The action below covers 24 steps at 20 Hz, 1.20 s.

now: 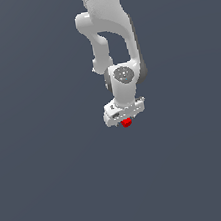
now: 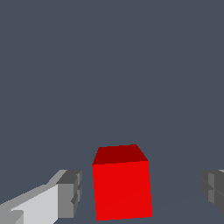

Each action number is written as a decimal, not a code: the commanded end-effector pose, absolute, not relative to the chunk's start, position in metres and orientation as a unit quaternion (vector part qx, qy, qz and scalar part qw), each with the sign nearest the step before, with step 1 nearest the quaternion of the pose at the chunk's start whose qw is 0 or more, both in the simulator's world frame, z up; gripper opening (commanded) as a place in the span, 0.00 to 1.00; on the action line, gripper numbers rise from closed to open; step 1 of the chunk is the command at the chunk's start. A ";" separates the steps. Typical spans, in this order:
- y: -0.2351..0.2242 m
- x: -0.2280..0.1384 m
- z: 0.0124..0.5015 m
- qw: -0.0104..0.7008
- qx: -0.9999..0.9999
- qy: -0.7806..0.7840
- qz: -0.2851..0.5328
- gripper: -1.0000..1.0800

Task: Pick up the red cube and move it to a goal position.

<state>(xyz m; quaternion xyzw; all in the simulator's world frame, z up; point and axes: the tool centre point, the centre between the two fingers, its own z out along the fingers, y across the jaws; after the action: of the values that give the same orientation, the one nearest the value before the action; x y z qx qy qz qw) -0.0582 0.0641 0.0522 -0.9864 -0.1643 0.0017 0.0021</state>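
Your gripper (image 2: 142, 192) stands wide open, holding nothing: the red cube (image 2: 122, 183) sits between the jaws with a clear gap to each grey pad (image 2: 70, 194). From the exterior view, the cube (image 1: 126, 122) peeks out just beneath the white gripper (image 1: 124, 111).

One red cube (image 1: 126, 122) is in view, and it is the only loose thing in either view. One white arm (image 1: 114, 41) is there, ending in one gripper (image 2: 140, 192). That gripper carries two grey fingers (image 2: 70, 192), one at the cube's nine o'clock and one at its three o'clock in the wrist view.
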 end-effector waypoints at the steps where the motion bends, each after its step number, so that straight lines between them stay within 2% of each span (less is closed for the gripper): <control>1: 0.068 -0.064 0.039 0.002 -0.984 -0.181 0.001 0.96; 10: 0.073 -0.072 0.020 0.000 -0.979 -0.203 0.000 0.96; 11: 0.073 -0.072 0.020 0.000 -0.979 -0.203 0.000 0.00; 24: 0.072 -0.071 0.023 0.000 -0.979 -0.203 0.000 0.00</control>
<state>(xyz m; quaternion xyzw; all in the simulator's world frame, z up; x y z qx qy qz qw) -0.0719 0.0726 0.0212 -0.9792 -0.2027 0.0004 0.0003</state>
